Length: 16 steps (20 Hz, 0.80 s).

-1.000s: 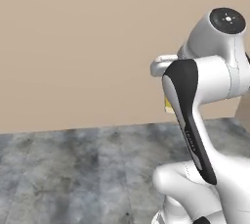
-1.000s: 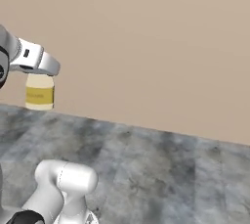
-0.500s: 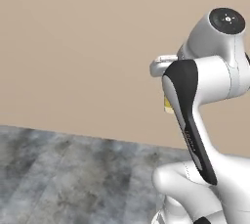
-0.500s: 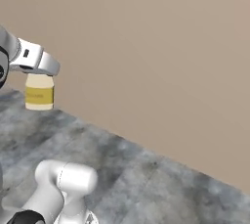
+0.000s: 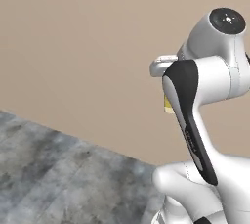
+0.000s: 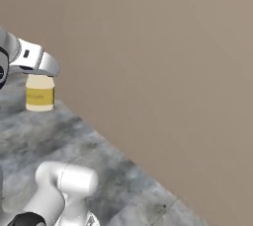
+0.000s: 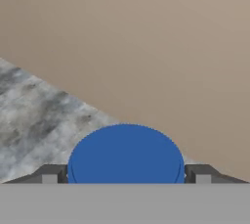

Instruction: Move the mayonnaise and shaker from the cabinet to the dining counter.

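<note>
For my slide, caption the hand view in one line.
End effector clamps the blue-lidded mayonnaise from both sides, above a grey stone floor and beige wall.

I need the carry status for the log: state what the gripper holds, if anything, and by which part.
The gripper holds the mayonnaise, clamped from above at its blue lid, one finger on each side; the jar hangs off the floor.

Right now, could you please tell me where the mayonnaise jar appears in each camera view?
Left base view: the mayonnaise jar is a yellow sliver beside the dark arm link, right of centre.
Right base view: upper left, hanging under the pincer.
Hand view: bottom centre, blue lid facing the camera.
Shared landmark: the grey veined floor.
</note>
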Available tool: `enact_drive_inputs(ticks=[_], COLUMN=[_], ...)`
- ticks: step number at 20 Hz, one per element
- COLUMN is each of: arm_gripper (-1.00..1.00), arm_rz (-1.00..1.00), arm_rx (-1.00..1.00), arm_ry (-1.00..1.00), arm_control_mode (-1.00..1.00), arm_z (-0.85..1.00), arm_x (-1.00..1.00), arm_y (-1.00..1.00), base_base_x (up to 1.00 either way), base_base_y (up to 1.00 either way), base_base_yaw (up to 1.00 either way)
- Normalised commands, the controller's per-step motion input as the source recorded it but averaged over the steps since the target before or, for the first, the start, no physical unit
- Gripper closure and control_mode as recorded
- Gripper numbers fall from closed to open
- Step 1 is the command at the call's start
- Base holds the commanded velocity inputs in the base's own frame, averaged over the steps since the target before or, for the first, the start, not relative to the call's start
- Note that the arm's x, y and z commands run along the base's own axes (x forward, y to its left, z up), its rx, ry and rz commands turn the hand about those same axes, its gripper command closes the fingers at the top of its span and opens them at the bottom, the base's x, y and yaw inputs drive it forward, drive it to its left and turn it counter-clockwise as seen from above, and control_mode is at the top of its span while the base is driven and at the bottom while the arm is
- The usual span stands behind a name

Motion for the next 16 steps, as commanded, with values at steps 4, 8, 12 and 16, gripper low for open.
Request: enact_drive_inputs(ticks=[4,8,12,16], arm_gripper=[1.00,1.00,1.00,1.00], arm_rz=[0.00,0.00,0.00,0.00], arm_rx=[0.00,0.00,0.00,0.00], arm_ry=[0.00,0.00,0.00,0.00], arm_control_mode=[1.00,1.00,1.00,1.00], arm_z=[0.00,0.00,0.00,0.00], arm_x=[0.00,0.00,0.00,0.00], arm_y=[0.00,0.00,0.00,0.00], base_base_x=[1.00,1.00,1.00,1.00], base_base_y=[-0.20,-0.15,-0.08,0.00], base_base_yaw=[0.43,0.40,0.38,0.24])
